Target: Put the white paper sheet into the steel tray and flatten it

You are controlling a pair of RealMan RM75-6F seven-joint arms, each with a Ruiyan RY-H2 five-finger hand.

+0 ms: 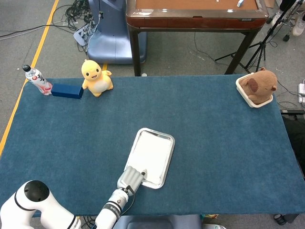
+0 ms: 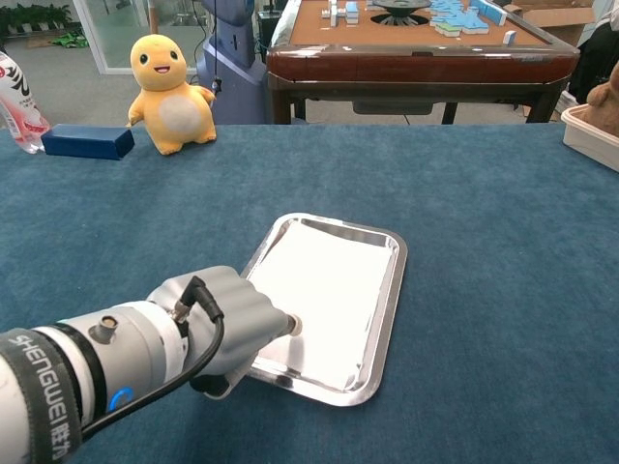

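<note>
Pressing left hand [image 2: 237,324], fingers together and gripping nothing, on white paper sheet [image 2: 324,290] lying inside steel tray [image 2: 391,300]; dragging too hard risks rumpling sheet or shifting tray.

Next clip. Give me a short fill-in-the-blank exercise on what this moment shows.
1. The white paper sheet lies inside the steel ____.
2. The left robot hand rests on the tray's ____ end, nearest the robot.
3. The yellow plush toy stands beside a ____ box.
4. The brown plush toy sits in a ____ container.

Missing words: tray; near; blue; white
</note>
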